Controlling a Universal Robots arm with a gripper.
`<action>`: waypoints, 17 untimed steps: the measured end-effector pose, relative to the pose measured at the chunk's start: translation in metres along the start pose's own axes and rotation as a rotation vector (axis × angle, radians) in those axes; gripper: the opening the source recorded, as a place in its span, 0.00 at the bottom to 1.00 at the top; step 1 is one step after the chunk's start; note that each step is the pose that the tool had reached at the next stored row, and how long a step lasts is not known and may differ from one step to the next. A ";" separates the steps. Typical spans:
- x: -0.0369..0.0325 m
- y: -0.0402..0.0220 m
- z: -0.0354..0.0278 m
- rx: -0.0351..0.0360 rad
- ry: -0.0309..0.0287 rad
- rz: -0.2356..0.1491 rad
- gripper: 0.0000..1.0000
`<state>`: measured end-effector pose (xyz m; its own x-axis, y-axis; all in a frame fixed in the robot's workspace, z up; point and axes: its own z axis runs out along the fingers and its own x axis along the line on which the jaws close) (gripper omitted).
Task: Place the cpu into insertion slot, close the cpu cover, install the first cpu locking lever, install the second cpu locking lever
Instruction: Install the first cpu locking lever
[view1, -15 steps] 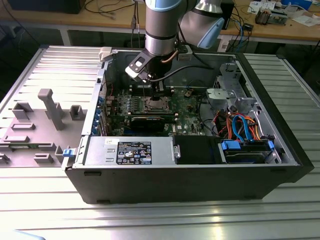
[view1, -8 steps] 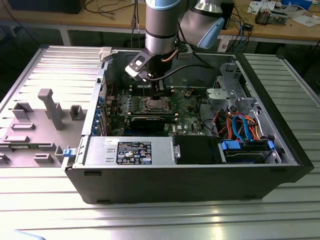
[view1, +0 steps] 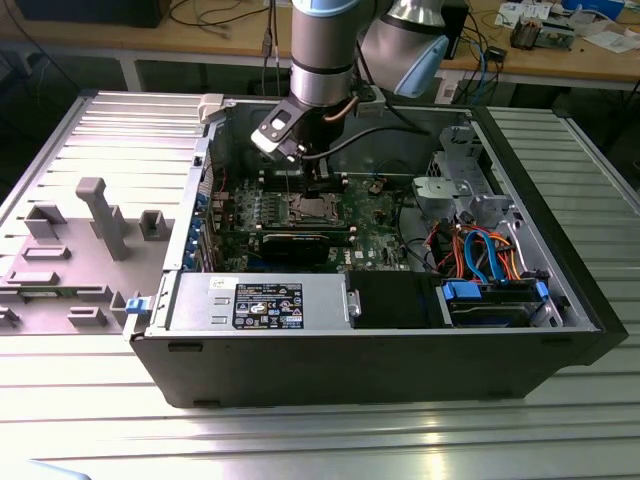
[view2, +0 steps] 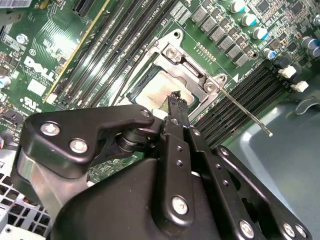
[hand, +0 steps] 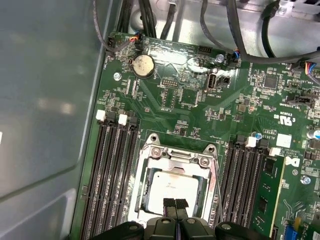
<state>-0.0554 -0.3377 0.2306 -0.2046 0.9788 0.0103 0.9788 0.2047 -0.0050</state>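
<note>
Hanging inside the open computer case (view1: 350, 360), which stands on a ribbed metal table (view1: 330, 440), the gripper (view1: 310, 172) sits low over the green motherboard (hand: 165, 90). Its jaws are closed together with nothing between them. In both wrist views the fingertips (hand: 169, 204) lie over the near edge of the cpu (hand: 172, 186); whether they touch it I cannot tell.

The cpu sits flat in the insertion slot (hand: 143, 192), its dull silver top facing up. The slot lies between two banks of long black memory slots (hand: 112, 165), toward the middle of the motherboard. The cpu cover (hand: 176, 159) lies down around the chip, and the metal top shows through its central cut-out. Two screws mark the cover's far edge.

In the second wrist view, a thin metal locking lever (view2: 247, 115) angles away from one corner of the cover. It crosses the memory slots, and its free tip reaches out over the grey case wall, clear of the socket.
</note>
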 end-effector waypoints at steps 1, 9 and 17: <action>0.0000 0.0000 0.0000 0.0002 -0.0002 -0.018 0.11; 0.0000 0.0000 0.0000 0.0008 -0.0004 -0.088 0.11; 0.0000 -0.0001 -0.0062 0.0012 -0.0006 -0.111 0.11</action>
<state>-0.0554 -0.3379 0.2368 -0.3120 0.9500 0.0103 0.9500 0.3121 -0.0050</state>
